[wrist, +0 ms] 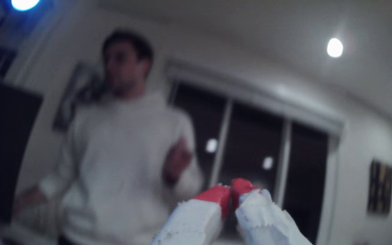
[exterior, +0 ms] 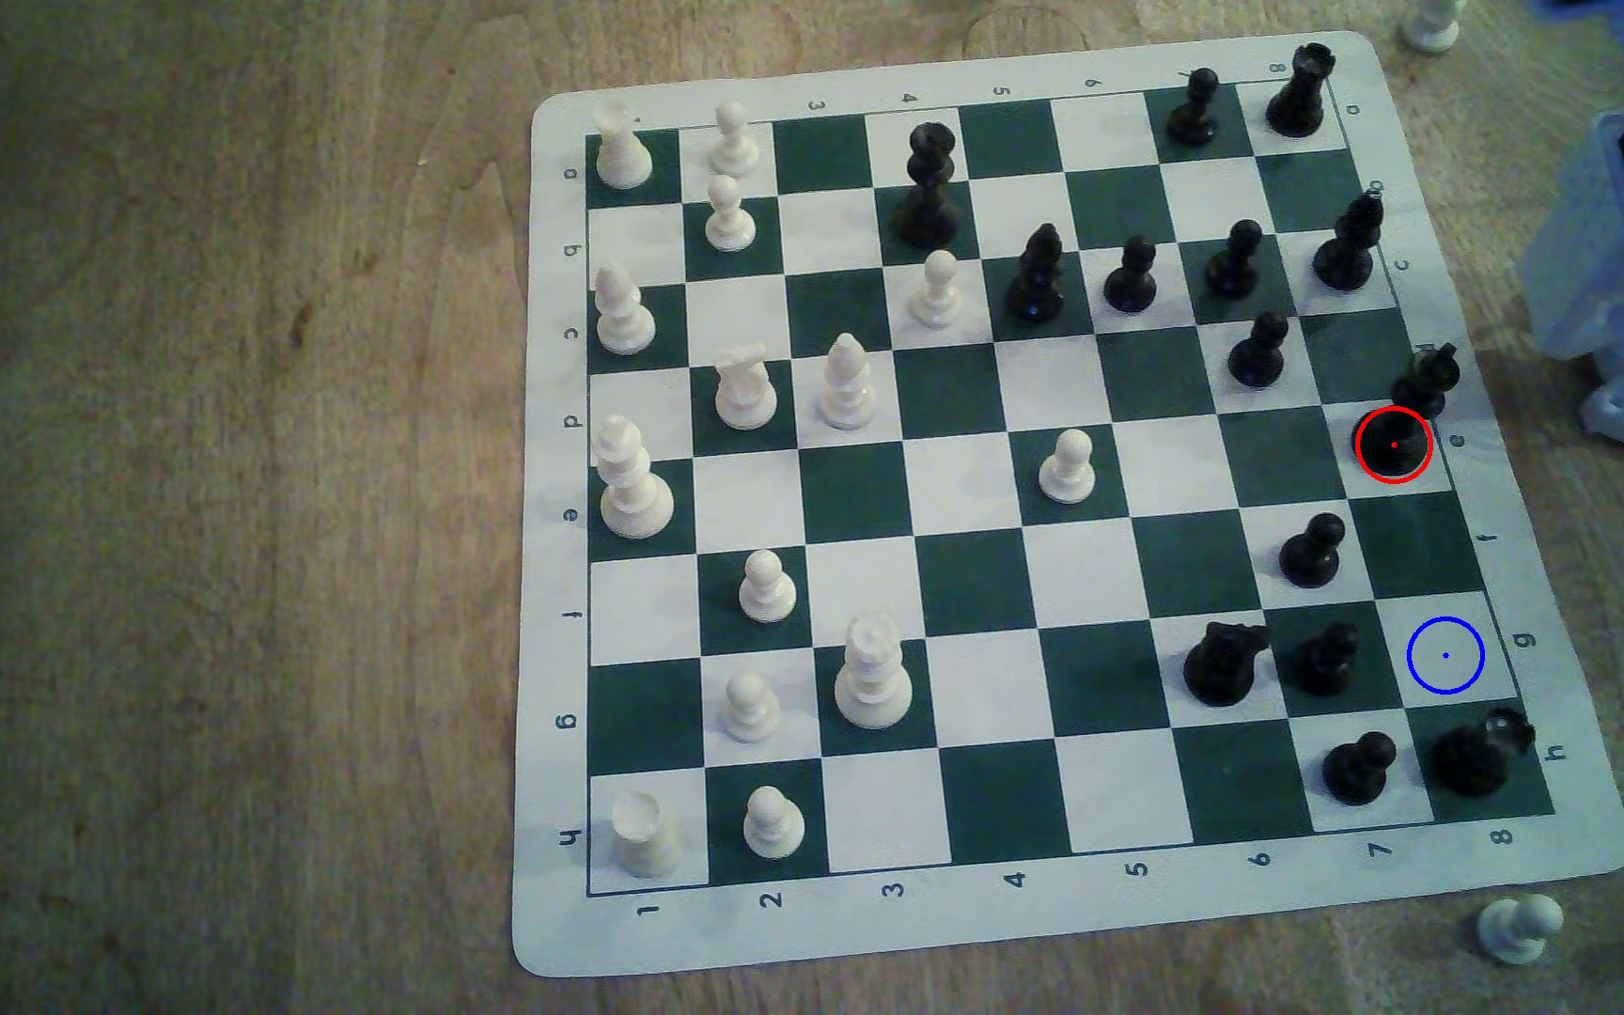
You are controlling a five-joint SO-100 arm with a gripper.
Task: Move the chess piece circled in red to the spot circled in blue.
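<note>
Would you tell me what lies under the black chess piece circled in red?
The chess piece stands on a white square at the chessboard edge by the letter e. Its broad base covers part of that square, with white showing around it.

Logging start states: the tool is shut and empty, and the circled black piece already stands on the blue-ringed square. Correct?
Not quite. In the exterior view the black piece stands on the red-ringed square; the blue-ringed square is bare. The tool is shut and empty, as the wrist view shows.
</note>
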